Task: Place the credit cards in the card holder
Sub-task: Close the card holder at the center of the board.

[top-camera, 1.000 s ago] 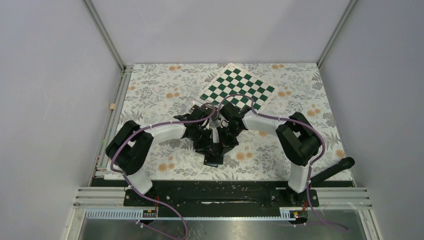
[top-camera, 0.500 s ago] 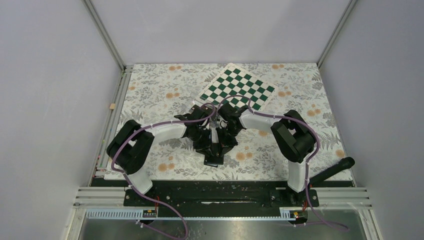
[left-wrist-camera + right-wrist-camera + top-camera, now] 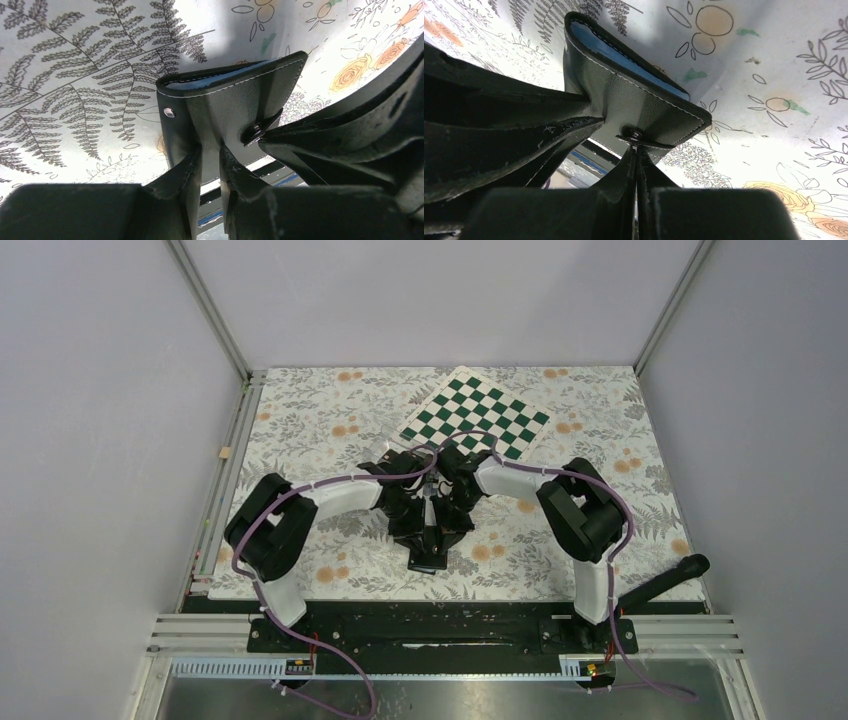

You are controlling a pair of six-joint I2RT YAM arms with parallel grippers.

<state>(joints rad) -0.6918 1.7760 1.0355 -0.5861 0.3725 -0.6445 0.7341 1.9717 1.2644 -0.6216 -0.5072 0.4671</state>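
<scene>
The black card holder (image 3: pixel 428 552) is lying on the floral mat between both grippers at the table's front centre. In the left wrist view the card holder (image 3: pixel 235 100) stands folded with a blue-grey card edge (image 3: pixel 220 84) showing inside, and my left gripper (image 3: pixel 211 150) is shut on its lower flap. In the right wrist view the card holder (image 3: pixel 634 100) shows the same blue card edge (image 3: pixel 624 55). My right gripper (image 3: pixel 636 150) is shut on the snap tab (image 3: pixel 644 141). In the top view both grippers are hidden under the wrists. No loose cards show.
A green-and-white checkered board (image 3: pixel 475 420) lies at the back centre. A clear plastic box (image 3: pixel 387 449) sits just behind the left wrist. A black handle-like object (image 3: pixel 665 580) lies at the right front edge. A small tan block (image 3: pixel 225 452) sits on the left rail.
The left arm's elbow has swung right and the right arm has shifted slightly left, both closing in. The card holder stays held between them at the same spot.
</scene>
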